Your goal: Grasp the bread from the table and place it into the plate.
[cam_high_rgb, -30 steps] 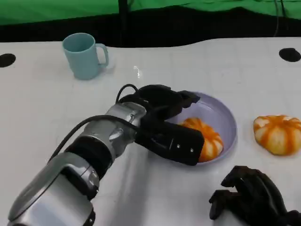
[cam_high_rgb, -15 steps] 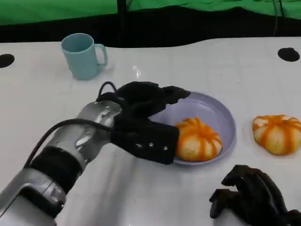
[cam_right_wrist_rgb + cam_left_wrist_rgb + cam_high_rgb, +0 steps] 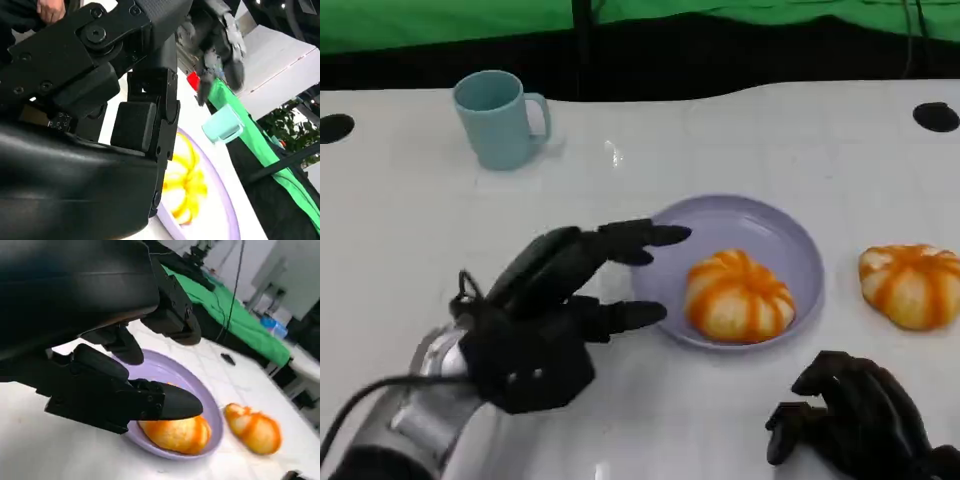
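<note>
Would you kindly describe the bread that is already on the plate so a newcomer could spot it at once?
On the white table find the round lilac plate near the middle. The orange-and-white striped bread lies in it. A similar bun sits on the bare table beyond the plate, away from the left hand.

The head camera looks steeply down on the white bench (image 3: 800,140) from above the robot's chest, facing the green backdrop at the far edge. The left wrist camera sits close behind the left hand (image 3: 115,340), low over the bench, looking across the purple plate (image 3: 165,371). The right wrist camera, turned on its side, peers past the right hand (image 3: 100,125) from very near. All three views share the plate and the bread (image 3: 738,296) on it.
</note>
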You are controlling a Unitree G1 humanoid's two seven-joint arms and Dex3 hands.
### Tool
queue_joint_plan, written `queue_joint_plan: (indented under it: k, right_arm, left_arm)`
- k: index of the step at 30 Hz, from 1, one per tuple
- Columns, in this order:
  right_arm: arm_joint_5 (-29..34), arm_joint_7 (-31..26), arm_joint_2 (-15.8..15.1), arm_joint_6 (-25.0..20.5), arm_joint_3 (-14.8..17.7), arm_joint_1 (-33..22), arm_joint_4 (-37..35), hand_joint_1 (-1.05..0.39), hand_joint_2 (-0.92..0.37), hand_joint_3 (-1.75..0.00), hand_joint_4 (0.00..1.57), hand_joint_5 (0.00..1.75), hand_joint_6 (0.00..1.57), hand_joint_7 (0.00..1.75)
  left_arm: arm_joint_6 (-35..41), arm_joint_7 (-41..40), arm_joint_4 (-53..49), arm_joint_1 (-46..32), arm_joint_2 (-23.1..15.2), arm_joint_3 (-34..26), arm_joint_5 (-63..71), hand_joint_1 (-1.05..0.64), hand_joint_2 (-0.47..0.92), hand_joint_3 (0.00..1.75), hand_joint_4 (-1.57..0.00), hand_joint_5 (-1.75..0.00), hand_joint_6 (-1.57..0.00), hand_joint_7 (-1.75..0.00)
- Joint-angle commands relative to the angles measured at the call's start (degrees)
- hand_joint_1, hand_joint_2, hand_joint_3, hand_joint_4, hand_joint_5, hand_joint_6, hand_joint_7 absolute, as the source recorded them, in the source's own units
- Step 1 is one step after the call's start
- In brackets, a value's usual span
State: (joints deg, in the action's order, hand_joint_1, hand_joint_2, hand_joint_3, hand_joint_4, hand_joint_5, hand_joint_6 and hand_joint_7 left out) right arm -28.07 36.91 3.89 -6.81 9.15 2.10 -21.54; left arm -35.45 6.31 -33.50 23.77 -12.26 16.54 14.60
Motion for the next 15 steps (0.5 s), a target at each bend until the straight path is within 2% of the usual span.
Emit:
queue_joint_plan:
  k: [1,2,3,6,8,10,11,12,15]
  right_arm:
    - [-0.59,0.43,-0.51,0.16,0.37,-0.02,0.08,-1.04,-0.71,0.0,1.57,0.73,1.57,0.38]
    - [-0.6,0.47,-0.57,0.1,0.41,0.08,-0.01,-1.05,-0.71,0.0,1.57,0.74,1.57,0.38]
    - [-0.6,0.51,-0.6,0.06,0.43,0.16,-0.08,-1.05,-0.71,0.0,1.57,0.73,1.57,0.38]
    - [-0.62,0.69,-0.65,0.13,0.48,0.26,-0.27,-1.05,-0.71,0.0,1.57,0.74,1.57,0.38]
    - [-0.67,0.82,-0.67,0.12,0.49,0.29,-0.34,-1.04,-0.71,0.0,1.57,0.74,1.57,0.39]
    - [-0.77,0.63,-0.62,-0.16,0.52,0.17,-0.09,-1.04,-0.71,0.0,1.57,0.74,1.57,0.39]
    - [-0.84,0.59,-0.63,-0.33,0.54,0.09,0.09,-1.04,-0.71,0.0,1.57,0.74,1.57,0.39]
    - [-0.89,0.56,-0.65,-0.44,0.56,0.04,0.22,-1.04,-0.7,0.0,1.57,0.74,1.57,0.38]
    - [-0.82,0.98,-0.78,-0.01,0.65,0.28,-0.28,-1.04,-0.71,0.0,1.57,0.74,1.57,0.38]
  left_arm:
    - [-3.03,5.4,2.37,-5.24,1.78,-3.44,-10.36,-0.51,0.92,0.37,-0.61,-1.07,-0.81,-0.25]
    - [-3.21,6.26,3.06,-6.8,2.32,-4.17,-12.44,-0.52,0.92,0.38,-0.61,-1.17,-0.82,-0.33]
    - [-3.19,6.85,3.59,-7.8,2.67,-4.71,-13.59,-0.56,0.92,0.4,-0.64,-1.3,-0.78,-0.54]
    - [-0.75,9.2,6.55,-11.24,3.65,-6.02,-17.57,-0.62,0.92,0.41,-0.66,-1.48,-0.68,-0.89]
    - [0.05,10.29,7.6,-12.16,4.02,-6.6,-18.53,-0.63,0.92,0.41,-0.66,-1.53,-0.66,-0.99]
    - [0.38,11.54,8.24,-13.27,4.53,-7.18,-19.82,-0.63,0.92,0.41,-0.66,-1.54,-0.65,-1.01]
    - [0.86,12.42,9.1,-15.35,5.52,-7.69,-22.14,-0.63,0.92,0.41,-0.63,-1.6,-0.63,-1.1]
    - [1.28,13.13,9.78,-16.88,6.27,-8.11,-23.86,-0.67,0.92,0.42,-0.62,-1.69,-0.58,-1.33]
    - [6.87,15.31,13.52,-20.45,7.89,-8.92,-28.96,-0.7,0.92,0.42,-0.65,-1.74,-0.52,-1.6]
